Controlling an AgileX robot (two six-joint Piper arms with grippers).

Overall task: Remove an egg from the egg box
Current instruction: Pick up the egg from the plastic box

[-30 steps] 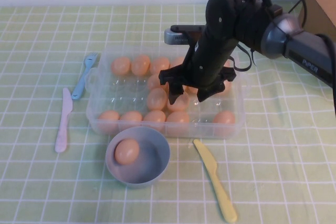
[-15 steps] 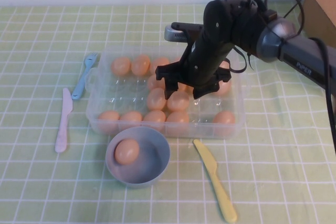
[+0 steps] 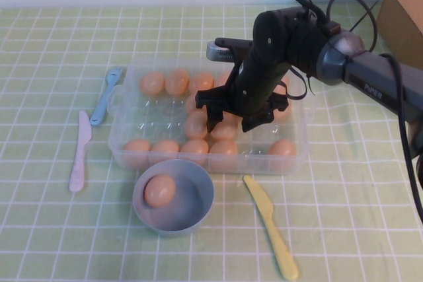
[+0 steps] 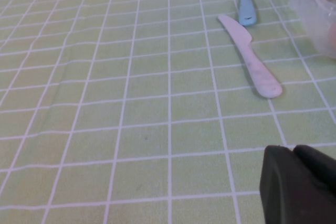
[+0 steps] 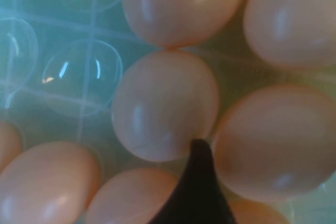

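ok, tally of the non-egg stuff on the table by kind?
knives: 2, lilac knife and yellow knife
blue fork: 1
bowl: 1
egg box: 1
total: 5
also: right tool open over the egg box; left tool above the tablecloth.

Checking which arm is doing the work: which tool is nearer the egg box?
Right. The right tool is open, down inside the egg box among its eggs. The left tool is off to the side over the bare tablecloth.

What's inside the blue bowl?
One egg lies in the bowl. The right pincer is open over the egg box; the left pincer is parked beside it.
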